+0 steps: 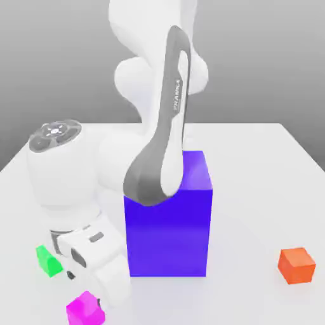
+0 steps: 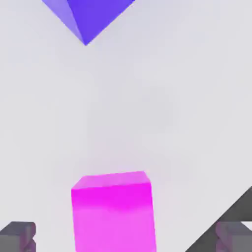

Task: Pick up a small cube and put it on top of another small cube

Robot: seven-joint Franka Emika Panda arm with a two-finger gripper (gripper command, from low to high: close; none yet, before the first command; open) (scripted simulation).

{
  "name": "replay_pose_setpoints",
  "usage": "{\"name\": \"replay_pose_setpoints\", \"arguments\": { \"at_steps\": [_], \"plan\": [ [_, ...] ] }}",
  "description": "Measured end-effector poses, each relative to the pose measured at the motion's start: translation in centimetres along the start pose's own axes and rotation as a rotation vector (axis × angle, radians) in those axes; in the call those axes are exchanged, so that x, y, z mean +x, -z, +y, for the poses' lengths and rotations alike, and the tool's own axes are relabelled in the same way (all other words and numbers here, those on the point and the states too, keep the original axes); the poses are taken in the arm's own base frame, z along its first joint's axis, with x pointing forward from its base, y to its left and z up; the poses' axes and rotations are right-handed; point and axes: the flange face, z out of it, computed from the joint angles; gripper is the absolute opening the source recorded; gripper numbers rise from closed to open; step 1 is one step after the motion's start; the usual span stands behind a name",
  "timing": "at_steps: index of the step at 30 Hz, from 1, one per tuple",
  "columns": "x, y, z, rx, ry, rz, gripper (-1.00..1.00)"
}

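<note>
The small magenta-pink cube (image 1: pixel 84 310) sits on the white table at the front of the exterior view's left. My gripper (image 1: pixel 101 295) hangs low right over it, its white hand covering the cube's right edge. In the hand view the magenta cube (image 2: pixel 113 211) lies between my two grey fingertips (image 2: pixel 19 237), and my gripper (image 2: pixel 126 238) is open, with a gap on each side of the cube. The small green cube (image 1: pixel 47 261) rests on the table a short way behind and to the left of the magenta one.
A big blue-violet block (image 1: pixel 168 222) stands mid-table, just right of my hand; its corner (image 2: pixel 88 17) also shows in the hand view. An orange cube (image 1: pixel 296 265) sits at the exterior view's right. The arm's white wrist (image 1: pixel 60 171) rises behind the green cube.
</note>
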Motion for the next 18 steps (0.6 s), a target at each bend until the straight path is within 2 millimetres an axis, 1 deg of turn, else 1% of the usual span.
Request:
{"name": "replay_pose_setpoints", "arguments": {
  "at_steps": [3, 4, 9, 10, 11, 15, 16, 18],
  "plan": [
    [-0.1, -3.8, 0.0, -0.001, 0.011, -0.005, 0.00],
    [0.4, -4.8, -0.4, 0.055, 0.036, 0.044, -1.00],
    [0.4, -4.8, -0.4, 0.055, 0.036, 0.043, -1.00],
    [0.6, -5.2, -0.6, 0.081, 0.044, 0.068, -1.00],
    [0.3, -4.7, -0.3, 0.048, 0.031, 0.038, -1.00],
    [-0.1, 0.2, -0.1, 0.002, 0.013, -0.003, -1.00],
    [-0.6, 1.5, -0.5, -0.001, -0.006, -0.010, -1.00],
    [-2.2, 3.7, -2.3, -0.008, -0.069, -0.028, -1.00]
  ]
}}
